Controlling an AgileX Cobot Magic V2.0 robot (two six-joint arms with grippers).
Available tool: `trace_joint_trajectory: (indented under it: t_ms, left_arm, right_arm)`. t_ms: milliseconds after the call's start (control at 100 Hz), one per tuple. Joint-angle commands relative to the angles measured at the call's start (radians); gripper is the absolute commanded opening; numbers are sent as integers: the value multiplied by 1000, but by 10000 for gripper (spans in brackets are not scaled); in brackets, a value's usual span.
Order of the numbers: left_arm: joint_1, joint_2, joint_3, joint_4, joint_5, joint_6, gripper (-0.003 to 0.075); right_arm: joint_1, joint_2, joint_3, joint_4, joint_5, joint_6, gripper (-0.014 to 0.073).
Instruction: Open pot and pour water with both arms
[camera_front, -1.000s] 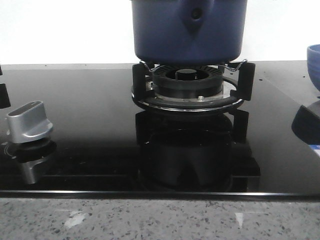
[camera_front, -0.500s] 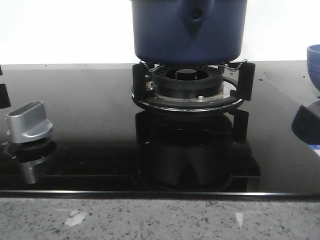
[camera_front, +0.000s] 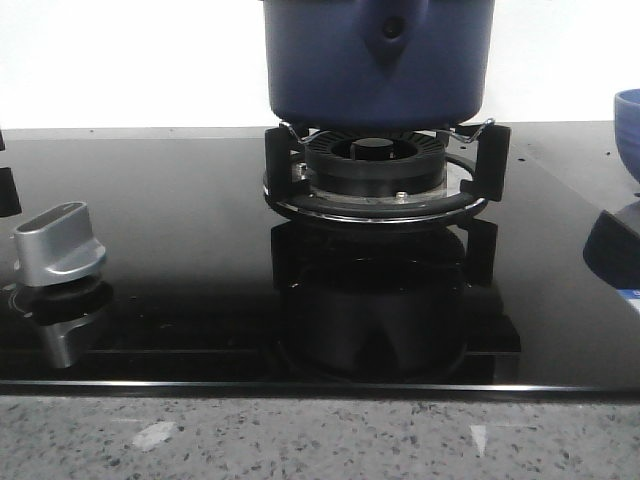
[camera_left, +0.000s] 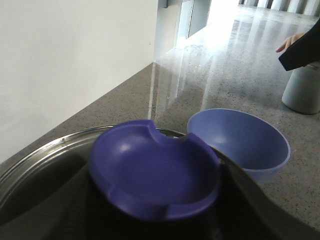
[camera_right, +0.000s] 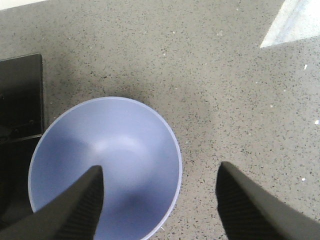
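The pot (camera_front: 378, 60) is being carried upright on the burner grate (camera_front: 380, 175) at the middle of the black glass hob (camera_front: 180, 240), its tapered handle mount — the one with the hole — being turned toward the front camera, so its long axis is running toward the viewer. A silver control knob (camera_front: 58, 243) is being shown at the hob's left, and the rim of a lighter blue bowl (camera_front: 628, 125) at the right edge. In the left wrist view a dark blue knob (camera_left: 155, 175) on a glass lid (camera_left: 45, 155) is being held close to the camera; the left gripper's fingers are not being shown clearly, so its state cannot be told. The right gripper (camera_right: 160, 200) is being held open — one finger over the bowl (camera_right: 107, 165), one over the speckled counter (camera_right: 225, 90).
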Motion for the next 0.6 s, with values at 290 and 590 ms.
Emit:
trace_joint_trajectory:
  t_ms: [290, 590]
  left_arm:
    - [20, -103, -33, -101, 79, 5, 599]
    - [161, -292, -33, -103, 143, 5, 593]
  right_arm:
    - [-2, -27, -28, 6, -45, -10, 437]
    - [-2, -27, -28, 61, -49, -14, 435]
